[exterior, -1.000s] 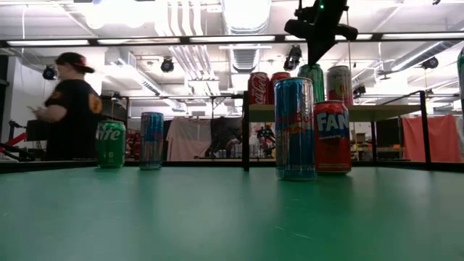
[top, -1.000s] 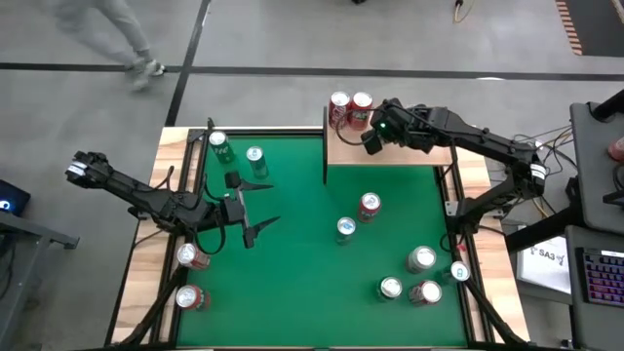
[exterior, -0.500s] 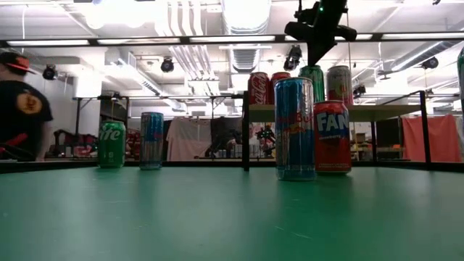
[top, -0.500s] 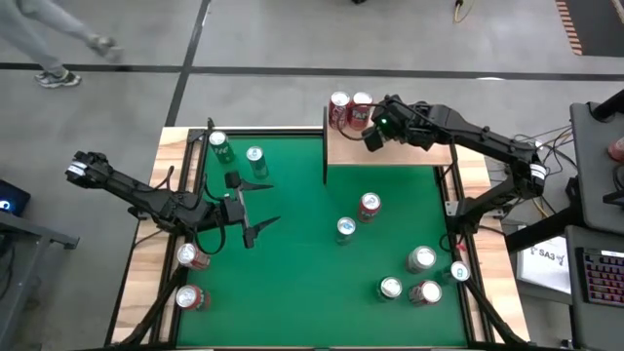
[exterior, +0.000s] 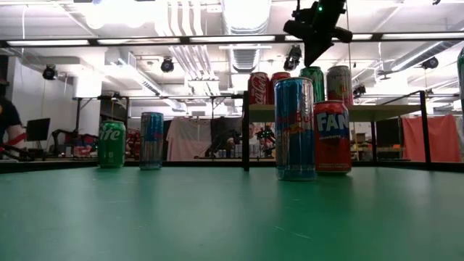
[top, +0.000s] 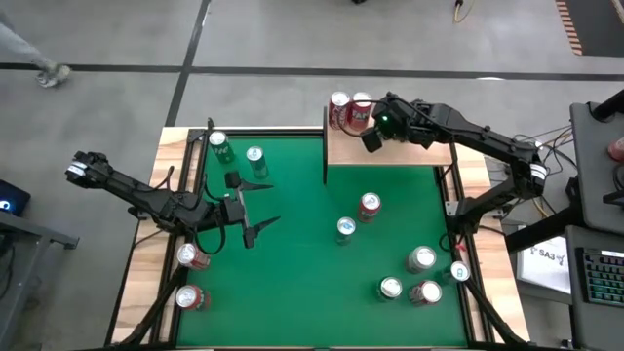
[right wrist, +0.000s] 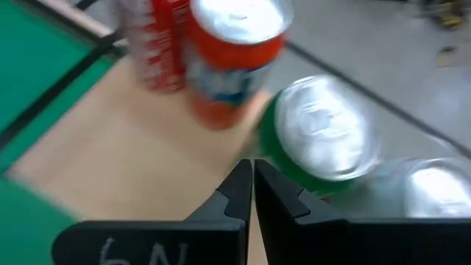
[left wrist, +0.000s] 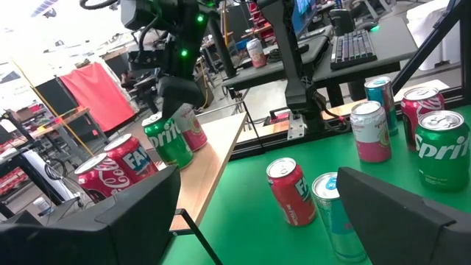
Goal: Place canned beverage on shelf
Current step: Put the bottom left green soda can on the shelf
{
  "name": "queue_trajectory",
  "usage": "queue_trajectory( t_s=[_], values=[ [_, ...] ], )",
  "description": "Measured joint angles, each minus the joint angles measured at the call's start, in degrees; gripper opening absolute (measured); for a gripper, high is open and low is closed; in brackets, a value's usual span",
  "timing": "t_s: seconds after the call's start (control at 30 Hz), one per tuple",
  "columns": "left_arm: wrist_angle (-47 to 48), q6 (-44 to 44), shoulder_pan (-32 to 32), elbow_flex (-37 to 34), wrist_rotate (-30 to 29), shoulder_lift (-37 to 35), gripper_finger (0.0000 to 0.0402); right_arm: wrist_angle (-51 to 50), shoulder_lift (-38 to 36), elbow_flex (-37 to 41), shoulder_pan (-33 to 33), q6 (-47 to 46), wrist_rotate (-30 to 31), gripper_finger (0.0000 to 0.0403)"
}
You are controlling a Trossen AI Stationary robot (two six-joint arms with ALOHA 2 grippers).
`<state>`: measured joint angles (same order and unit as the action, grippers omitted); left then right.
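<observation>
Jaws on the right gripper (right wrist: 252,193) are pressed together, holding nothing, hovering above the shelf (top: 409,154) beside the cans already there — a green can (right wrist: 318,143) and a silvery-topped one (right wrist: 427,193) nearest the tips, a Fanta can (right wrist: 232,62) and a red Coke can (right wrist: 151,40) just past them, toward the shelf's far left corner. Left gripper (top: 255,203) has its jaws spread wide, empty, parked over the green desk (top: 302,273) well left of the shelf.

My read: one placement is finished and the right arm should clear out. Lift straight up before swinging away from the shelf; the shut jaws sit close to the green can's rim, and a sideways sweep could tip the row.

Next candidates stand on the desk below the shelf's front edge — a red Fanta can (top: 369,206) and a blue can (top: 345,229) side by side. Take the one nearer the shelf, grip mid-body, set it on the bare wood right of the row.
</observation>
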<state>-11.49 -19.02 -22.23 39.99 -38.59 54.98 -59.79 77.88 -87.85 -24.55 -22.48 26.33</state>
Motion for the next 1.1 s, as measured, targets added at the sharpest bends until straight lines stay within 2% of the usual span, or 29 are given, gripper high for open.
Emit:
queue_trajectory(
  t_s=[0.1,0.17,0.5,0.7,1.1],
  values=[
    [0.0,0.0,0.0,0.0,0.0,0.0,0.0349,-0.1,-0.4,0.0,0.1,-0.7,-6.3,0.0009],
    [0.0,0.0,0.0,0.0,0.0,0.0,0.0349,-0.2,-0.7,0.0,0.0,-0.7,-7.7,0.0009],
    [0.0,0.0,0.0,0.0,0.0,0.0,0.0349,-7.9,-2.7,0.0,-4.6,-1.3,-7.7,0.0009],
    [0.0,0.0,0.0,0.0,0.0,0.0,0.0349,-5.7,-2.4,0.0,-6.2,2.4,-5.4,0.0009],
    [0.0,0.0,0.0,0.0,0.0,0.0,0.0349,-3.2,-0.5,0.0,-8.1,4.5,-5.2,0.0009]
  ],
)
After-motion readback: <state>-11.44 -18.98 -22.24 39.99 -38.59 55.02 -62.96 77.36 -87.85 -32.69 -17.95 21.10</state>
